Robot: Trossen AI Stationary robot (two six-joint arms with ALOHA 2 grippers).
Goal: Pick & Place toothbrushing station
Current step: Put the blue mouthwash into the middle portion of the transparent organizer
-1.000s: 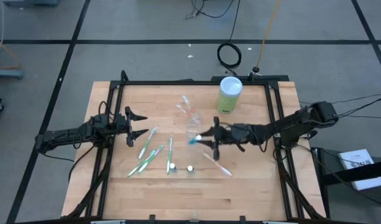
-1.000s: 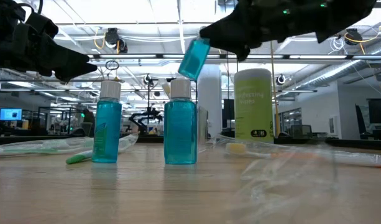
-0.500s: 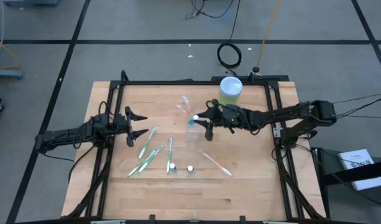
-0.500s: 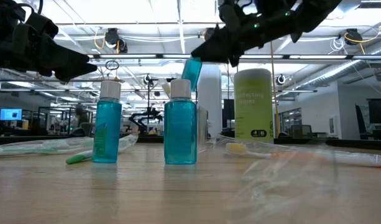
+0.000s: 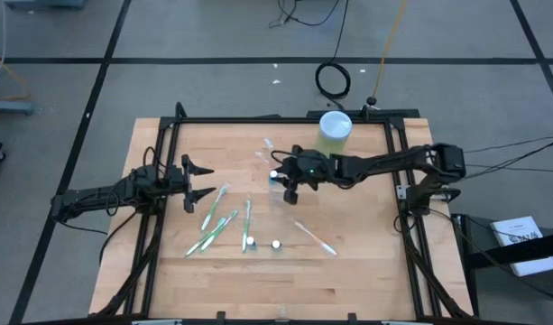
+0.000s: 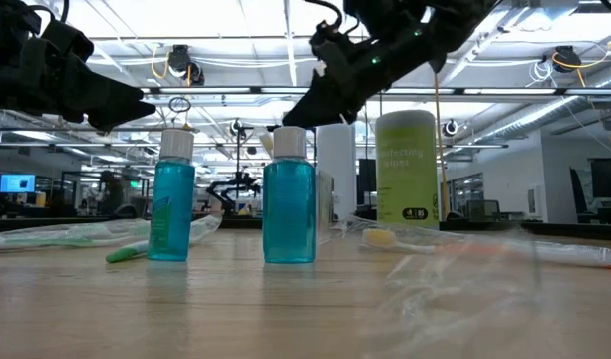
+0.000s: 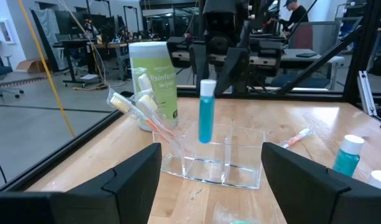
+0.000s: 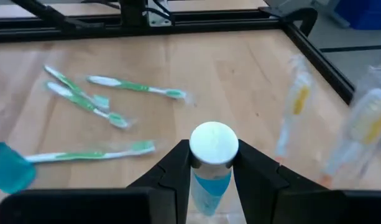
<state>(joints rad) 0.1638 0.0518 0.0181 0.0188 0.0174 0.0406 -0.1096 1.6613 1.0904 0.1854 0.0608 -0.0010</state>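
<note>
Right gripper: clamped on a small blue bottle by its neck, just above the clear organizer.
Left gripper: waiting at the table's left side, jaws wide, empty.
Toothbrushes: loose on the table; two more bottles nearby.
Risk: bottle may catch a divider and tip if lowered off-centre.
Risk: the light organizer may slide when nudged.

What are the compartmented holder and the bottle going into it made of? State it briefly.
Holder: seemingly clear hard plastic, glossy; the wood grain shows through its walls and its edges glint.
Bottle, held by the right tool: apparently transparent plastic, since blue liquid shows through, with an opaque white cap.
</note>
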